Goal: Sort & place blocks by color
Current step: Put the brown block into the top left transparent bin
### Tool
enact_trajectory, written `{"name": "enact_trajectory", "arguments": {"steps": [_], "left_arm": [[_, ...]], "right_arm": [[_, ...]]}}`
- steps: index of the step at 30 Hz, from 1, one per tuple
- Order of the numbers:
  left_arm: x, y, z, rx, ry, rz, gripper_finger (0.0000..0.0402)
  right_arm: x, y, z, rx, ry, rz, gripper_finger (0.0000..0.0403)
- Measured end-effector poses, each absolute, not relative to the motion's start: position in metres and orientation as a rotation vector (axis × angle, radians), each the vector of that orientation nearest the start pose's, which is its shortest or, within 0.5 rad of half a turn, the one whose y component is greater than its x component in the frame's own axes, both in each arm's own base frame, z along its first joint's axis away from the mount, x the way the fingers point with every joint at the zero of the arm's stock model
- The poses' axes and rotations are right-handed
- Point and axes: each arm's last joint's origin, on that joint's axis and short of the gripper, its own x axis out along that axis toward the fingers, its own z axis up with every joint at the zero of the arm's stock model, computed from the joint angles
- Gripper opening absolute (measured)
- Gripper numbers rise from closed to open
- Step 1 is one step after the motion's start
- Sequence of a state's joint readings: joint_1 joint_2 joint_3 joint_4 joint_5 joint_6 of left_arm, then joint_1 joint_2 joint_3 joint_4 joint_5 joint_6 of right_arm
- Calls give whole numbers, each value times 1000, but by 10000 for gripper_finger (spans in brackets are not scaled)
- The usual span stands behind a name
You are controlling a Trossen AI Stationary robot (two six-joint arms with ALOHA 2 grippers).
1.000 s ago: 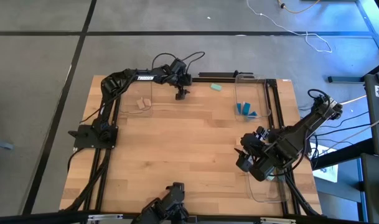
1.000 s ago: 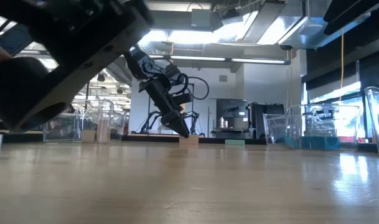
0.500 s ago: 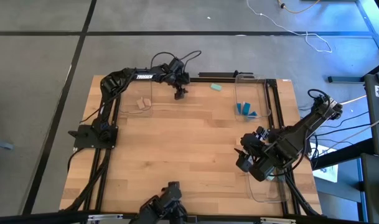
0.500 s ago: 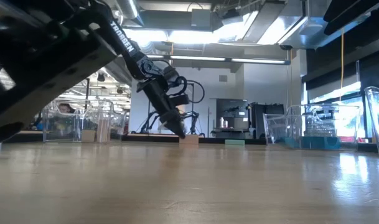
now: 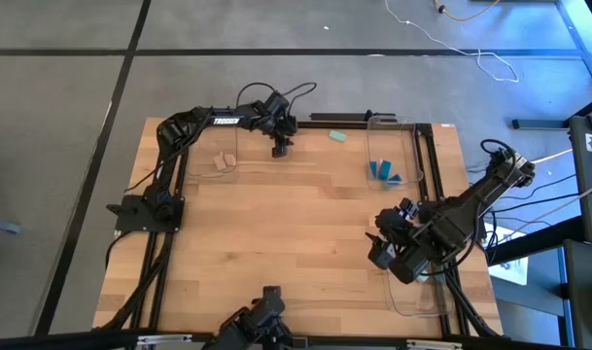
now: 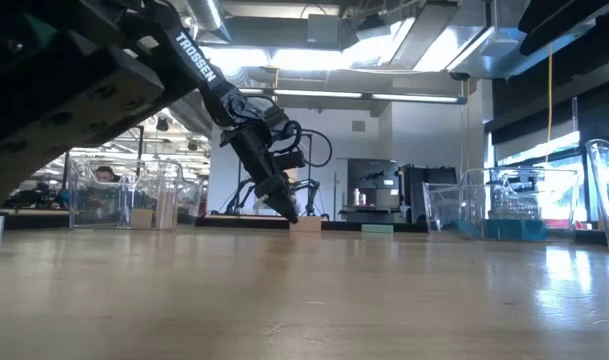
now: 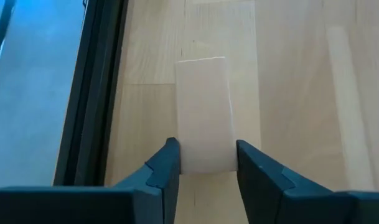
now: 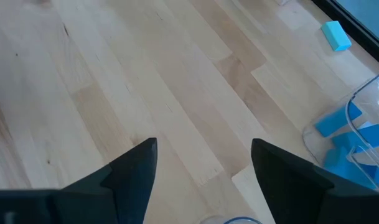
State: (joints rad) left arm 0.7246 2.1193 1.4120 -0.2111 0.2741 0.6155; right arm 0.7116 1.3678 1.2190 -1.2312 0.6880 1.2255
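Standing at the far left of the bench (image 5: 305, 243), a clear plastic tray (image 5: 226, 156) held light tan blocks (image 5: 221, 162) of plain wood. Just to its right, near the far edge, the left gripper (image 5: 279, 148) pointed steeply down, its dark jaws set against both sides of a tan wood block (image 7: 204, 115); the left wrist view showed that block as a smooth, pale rectangle resting flat on the grained boards beside the black frame rail (image 7: 93, 93), and the low view showed the block (image 6: 305, 224) sitting on the bench at the fingertips. Further right, a pale mint green block (image 5: 338, 136) lay alone on the wood near the far edge. Beyond it, a second clear tray (image 5: 415, 156) contained bright blue blocks (image 5: 383, 172), some wedge-shaped. On the right side, nearer the front, the right gripper (image 5: 383, 248) hovered over bare bench with its jaws wide apart and nothing between them, beside a third clear tray (image 5: 417, 297) at the right front.
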Motion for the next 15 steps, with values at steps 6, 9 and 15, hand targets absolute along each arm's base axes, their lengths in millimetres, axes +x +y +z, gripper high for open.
{"name": "enact_trajectory", "arguments": {"steps": [6,9,15], "left_arm": [[334,285,137,126,939,171,119],[333,282,136,112,968,166,119],[334,274,137,100,1022,160,119]], "right_arm": [[190,140,297,229,843,-570,260],[190,140,297,229,843,-570,260],[190,140,297,229,844,-569,260]]}}
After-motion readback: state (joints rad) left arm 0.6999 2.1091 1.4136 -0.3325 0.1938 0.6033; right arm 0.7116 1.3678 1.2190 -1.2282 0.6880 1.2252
